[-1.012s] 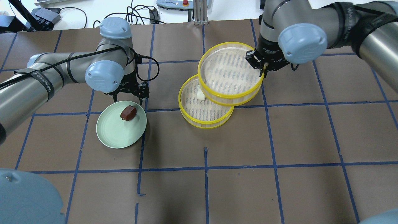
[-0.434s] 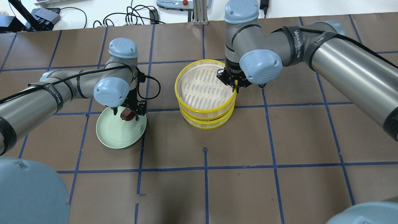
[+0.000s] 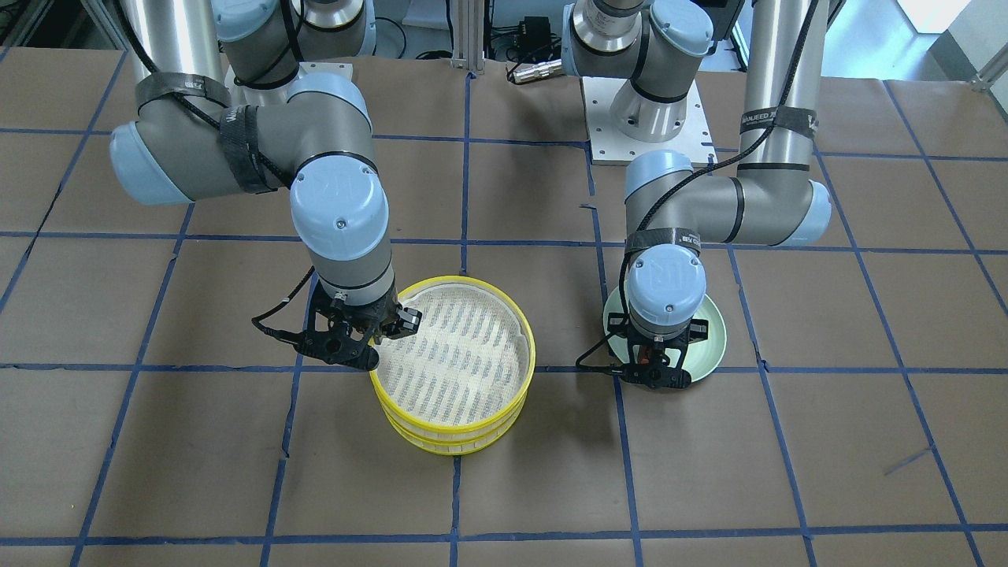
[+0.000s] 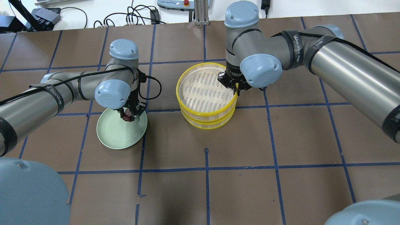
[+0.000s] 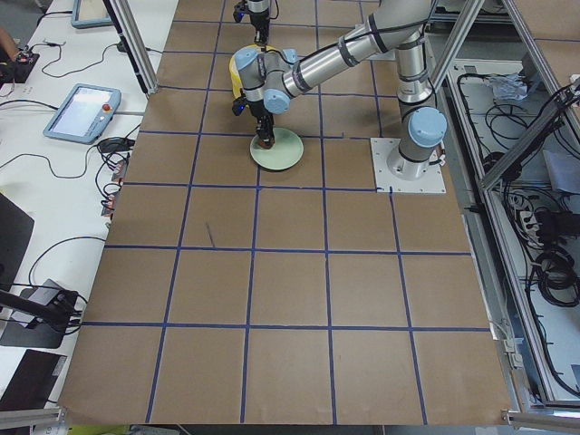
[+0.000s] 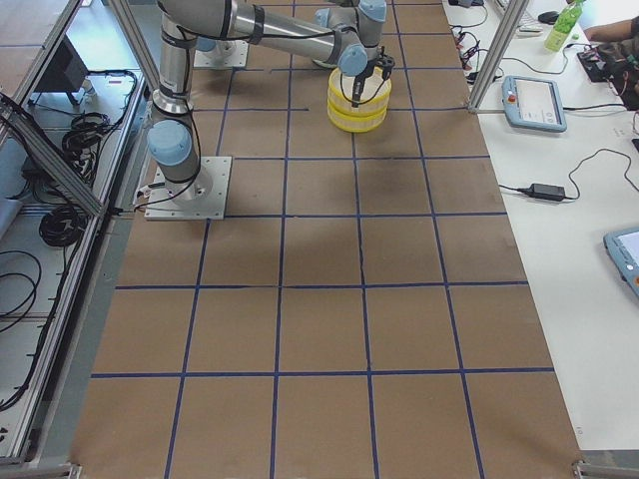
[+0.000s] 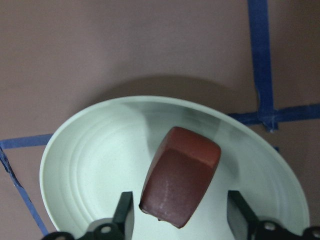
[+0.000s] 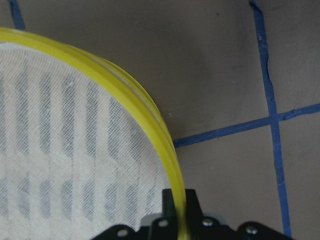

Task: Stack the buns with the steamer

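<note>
Trays (image 4: 206, 120) sit stacked midway between the desk's (image 4: 281, 140) side edges; the right tool (image 4: 235, 89) pinches the top tray's (image 4: 200, 90) rim. Wide, the left tool (image 4: 128, 118) straddles the brown bun (image 7: 180, 182) in the bowl (image 4: 112, 137) toward the left edge.

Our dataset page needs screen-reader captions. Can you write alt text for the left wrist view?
A reddish-brown bun lies in a pale green bowl, straddled by the open left gripper. The bowl sits on a brown table with blue tape lines.
</note>
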You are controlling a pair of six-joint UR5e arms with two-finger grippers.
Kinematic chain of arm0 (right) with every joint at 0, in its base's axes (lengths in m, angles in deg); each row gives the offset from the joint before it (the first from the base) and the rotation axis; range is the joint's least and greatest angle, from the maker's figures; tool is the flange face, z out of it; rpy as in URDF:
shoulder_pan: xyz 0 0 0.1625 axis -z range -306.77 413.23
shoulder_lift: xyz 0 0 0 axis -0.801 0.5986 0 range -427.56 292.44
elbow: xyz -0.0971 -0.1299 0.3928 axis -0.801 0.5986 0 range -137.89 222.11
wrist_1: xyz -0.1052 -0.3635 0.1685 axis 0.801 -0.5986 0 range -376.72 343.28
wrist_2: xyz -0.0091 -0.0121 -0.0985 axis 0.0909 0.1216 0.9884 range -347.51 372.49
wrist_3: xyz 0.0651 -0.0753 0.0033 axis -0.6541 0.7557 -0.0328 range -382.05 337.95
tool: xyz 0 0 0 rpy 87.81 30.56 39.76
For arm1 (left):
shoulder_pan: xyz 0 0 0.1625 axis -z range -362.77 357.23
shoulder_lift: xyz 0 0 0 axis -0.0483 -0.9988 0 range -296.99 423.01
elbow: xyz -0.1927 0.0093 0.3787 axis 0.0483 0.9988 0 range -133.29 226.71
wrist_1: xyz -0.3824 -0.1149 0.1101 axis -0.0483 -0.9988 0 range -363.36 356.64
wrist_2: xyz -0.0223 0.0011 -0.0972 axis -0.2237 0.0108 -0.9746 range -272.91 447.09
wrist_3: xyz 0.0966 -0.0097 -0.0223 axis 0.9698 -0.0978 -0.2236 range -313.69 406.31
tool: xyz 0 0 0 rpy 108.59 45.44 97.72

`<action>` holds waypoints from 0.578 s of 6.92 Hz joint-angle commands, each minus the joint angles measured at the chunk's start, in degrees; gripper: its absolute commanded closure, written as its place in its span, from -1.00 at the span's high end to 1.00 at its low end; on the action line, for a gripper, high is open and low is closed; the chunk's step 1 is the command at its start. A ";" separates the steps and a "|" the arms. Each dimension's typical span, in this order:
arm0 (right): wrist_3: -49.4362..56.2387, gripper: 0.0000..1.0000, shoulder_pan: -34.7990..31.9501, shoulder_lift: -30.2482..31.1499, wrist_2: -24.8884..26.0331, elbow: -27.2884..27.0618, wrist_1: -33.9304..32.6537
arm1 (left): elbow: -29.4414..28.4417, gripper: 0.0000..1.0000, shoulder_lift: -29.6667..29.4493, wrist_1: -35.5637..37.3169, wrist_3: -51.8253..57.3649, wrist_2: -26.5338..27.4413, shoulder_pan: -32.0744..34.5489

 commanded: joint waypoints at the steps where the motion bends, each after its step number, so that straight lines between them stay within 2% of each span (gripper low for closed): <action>1: -0.20 -0.51 0.00 0.09 -0.05 -0.57 -0.58 | -0.76 -0.52 1.45 -0.38 -1.76 -0.03 -0.09; 2: -0.03 -0.12 0.00 0.00 -0.05 -0.57 -0.58 | -1.02 -0.55 2.94 -0.99 -7.43 -0.81 -0.70; 3: 0.06 0.57 0.00 0.09 -0.05 -0.66 -0.58 | -1.37 -0.60 5.30 -2.22 -10.10 -8.56 -0.88; 4: 0.76 0.89 0.08 0.35 0.39 -0.23 -0.75 | -2.25 -0.60 6.72 -5.62 -14.91 -16.04 -1.14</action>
